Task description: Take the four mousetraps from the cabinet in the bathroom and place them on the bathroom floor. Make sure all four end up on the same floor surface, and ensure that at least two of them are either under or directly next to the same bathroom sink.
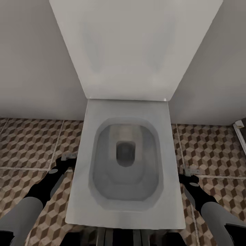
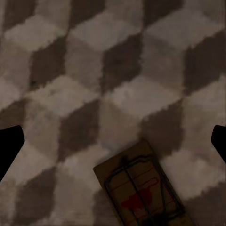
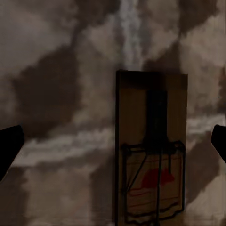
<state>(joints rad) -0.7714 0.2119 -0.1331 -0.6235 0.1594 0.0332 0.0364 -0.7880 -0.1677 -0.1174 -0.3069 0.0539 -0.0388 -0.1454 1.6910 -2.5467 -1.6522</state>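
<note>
A tan mousetrap (image 2: pixel 141 188) with dark wire and a red spot lies flat on the cube-patterned bathroom floor (image 2: pixel 94 70) in the left wrist view. My left gripper (image 2: pixel 113 146) hangs over it, open, its dark fingertips (image 2: pixel 9 148) spread wide and touching nothing. A second mousetrap (image 3: pixel 150 150) rests on the floor under my right gripper (image 3: pixel 113 146), which is also open and empty. In the head view the left gripper (image 1: pixel 68 159) and right gripper (image 1: pixel 191 172) reach down on either side of a white toilet. The cabinet and the sink are out of view.
The white toilet (image 1: pixel 80 191), lid raised against a pale wall (image 1: pixel 30 61), stands directly in front between my arms. Patterned bathroom floor (image 1: pixel 30 143) lies to both sides of it. A white frame edge (image 1: pixel 240 135) shows at the far right.
</note>
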